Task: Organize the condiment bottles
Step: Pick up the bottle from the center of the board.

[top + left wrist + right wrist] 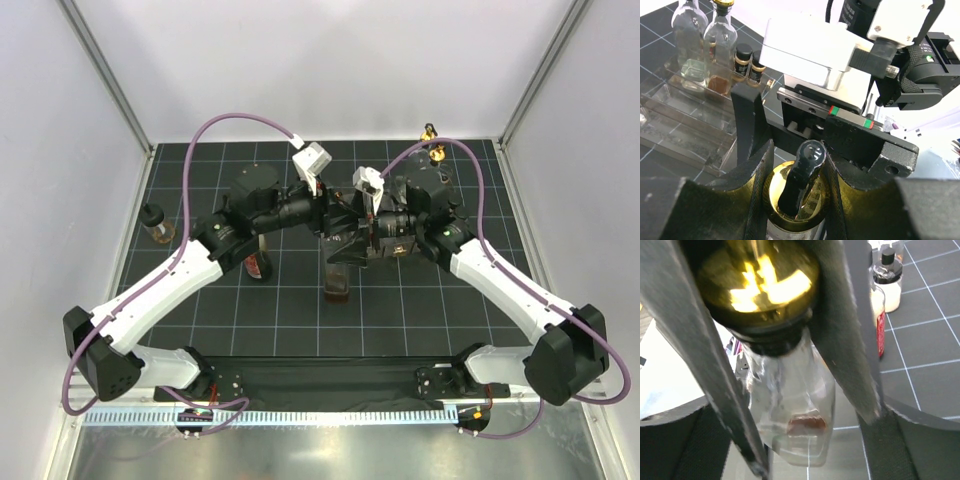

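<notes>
A tall clear bottle (340, 278) with a gold pourer top (790, 200) hangs above the mat between the two arms. My left gripper (802, 162) is shut on its gold top. In the right wrist view, my right gripper (762, 285) stands open. Its fingers (685, 330) straddle the gold top (757, 280), and the bottle's clear body (800, 405), with a little brown liquid, hangs below. A white-capped bottle of red sauce (258, 262) stands under the left arm. A small black-capped clear bottle (155, 222) stands at the far left.
A clear divided rack (685, 125) holds two tall gold-topped bottles (720, 40) and two small black-capped bottles (742, 57). Their gold tops (433, 142) show at the back right behind the right arm. White walls enclose the black grid mat (300, 320).
</notes>
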`<state>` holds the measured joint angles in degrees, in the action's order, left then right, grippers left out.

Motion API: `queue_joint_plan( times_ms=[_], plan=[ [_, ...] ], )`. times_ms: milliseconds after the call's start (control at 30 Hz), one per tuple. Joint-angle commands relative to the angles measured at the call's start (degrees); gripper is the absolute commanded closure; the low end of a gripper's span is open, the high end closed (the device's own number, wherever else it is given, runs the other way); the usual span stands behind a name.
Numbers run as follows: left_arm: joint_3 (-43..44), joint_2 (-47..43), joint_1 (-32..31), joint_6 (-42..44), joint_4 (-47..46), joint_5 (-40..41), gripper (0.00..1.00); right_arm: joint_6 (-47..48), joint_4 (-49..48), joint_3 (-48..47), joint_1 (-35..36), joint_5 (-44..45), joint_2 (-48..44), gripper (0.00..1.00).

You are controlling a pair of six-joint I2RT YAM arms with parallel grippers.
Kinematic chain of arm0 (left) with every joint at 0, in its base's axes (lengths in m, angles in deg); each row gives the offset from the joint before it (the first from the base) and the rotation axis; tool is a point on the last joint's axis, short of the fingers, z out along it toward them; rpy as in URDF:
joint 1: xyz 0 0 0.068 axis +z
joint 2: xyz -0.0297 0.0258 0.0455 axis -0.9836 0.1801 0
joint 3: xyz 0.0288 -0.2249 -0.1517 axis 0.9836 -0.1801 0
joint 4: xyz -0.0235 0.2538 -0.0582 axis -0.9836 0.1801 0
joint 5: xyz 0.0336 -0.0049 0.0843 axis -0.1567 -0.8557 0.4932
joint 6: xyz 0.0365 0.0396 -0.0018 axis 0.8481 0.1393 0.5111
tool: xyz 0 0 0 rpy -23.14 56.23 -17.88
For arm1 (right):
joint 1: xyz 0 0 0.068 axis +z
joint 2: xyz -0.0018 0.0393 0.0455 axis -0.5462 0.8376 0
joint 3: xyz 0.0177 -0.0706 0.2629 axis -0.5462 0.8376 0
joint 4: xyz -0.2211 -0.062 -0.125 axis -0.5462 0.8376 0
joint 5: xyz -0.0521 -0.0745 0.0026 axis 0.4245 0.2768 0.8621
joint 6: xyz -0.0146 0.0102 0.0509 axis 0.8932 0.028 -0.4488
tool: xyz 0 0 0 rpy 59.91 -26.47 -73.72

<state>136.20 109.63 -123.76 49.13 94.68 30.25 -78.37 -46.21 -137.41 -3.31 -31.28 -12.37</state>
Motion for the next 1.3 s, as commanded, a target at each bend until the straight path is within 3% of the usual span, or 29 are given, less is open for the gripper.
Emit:
queue_joint_plan(
  times_ms=[0, 33, 100, 133, 267, 300, 367, 500, 700, 900, 1267],
  plan=[
    [3.57, -0.39, -0.42, -1.04, -5.73, 0.21, 1.00, -1.02, -4.32, -0.78, 0.96, -0.28, 0.57, 0.13],
    [3.57, -0.21, -0.42, -1.04, -5.73, 0.30, 1.00, -1.02, -4.32, -0.95, 1.13, -0.71, 0.83, 0.24],
    [3.57, -0.12, -0.51, -1.22, -5.90, 0.30, 1.00, -0.75, -3.97, -1.39, 1.31, -1.59, 1.45, 0.35],
    [3.57, 0.05, -0.60, -1.22, -5.99, 0.48, 1.00, -0.49, -3.79, -1.48, 1.49, -1.95, 1.62, 0.47],
    [3.65, 0.14, -0.60, -1.66, -6.26, 0.57, 1.00, 2.75, -0.55, -2.71, 1.58, -3.27, 1.89, 0.77],
    [3.57, 0.14, -0.51, -1.83, -6.26, 1.09, 1.00, 3.02, 1.12, -2.98, 1.58, -3.35, 1.71, 0.96],
    [3.48, -0.12, -0.51, -2.18, -6.26, 1.62, 0.93, 5.39, 2.54, -2.46, 1.49, -3.53, 1.10, 0.96],
    [2.95, -0.56, -0.51, -3.68, -6.43, 2.24, 0.51, 8.12, 3.33, -0.96, 1.57, -4.85, -0.57, 0.96],
    [1.02, -2.23, -0.51, -3.94, -6.52, 2.85, 0.16, 14.09, 7.46, 1.50, 1.49, -5.03, -3.47, 0.96],
    [0.84, -3.20, -0.51, -2.71, -5.91, 3.90, 0.04, 17.97, 10.01, 3.53, 1.49, -3.89, -4.35, 0.96],
    [3.04, -6.80, -0.42, 1.77, -1.34, 7.68, 0.01, 21.22, 11.42, 5.19, 1.58, -0.29, -4.53, 0.96]
  ],
)
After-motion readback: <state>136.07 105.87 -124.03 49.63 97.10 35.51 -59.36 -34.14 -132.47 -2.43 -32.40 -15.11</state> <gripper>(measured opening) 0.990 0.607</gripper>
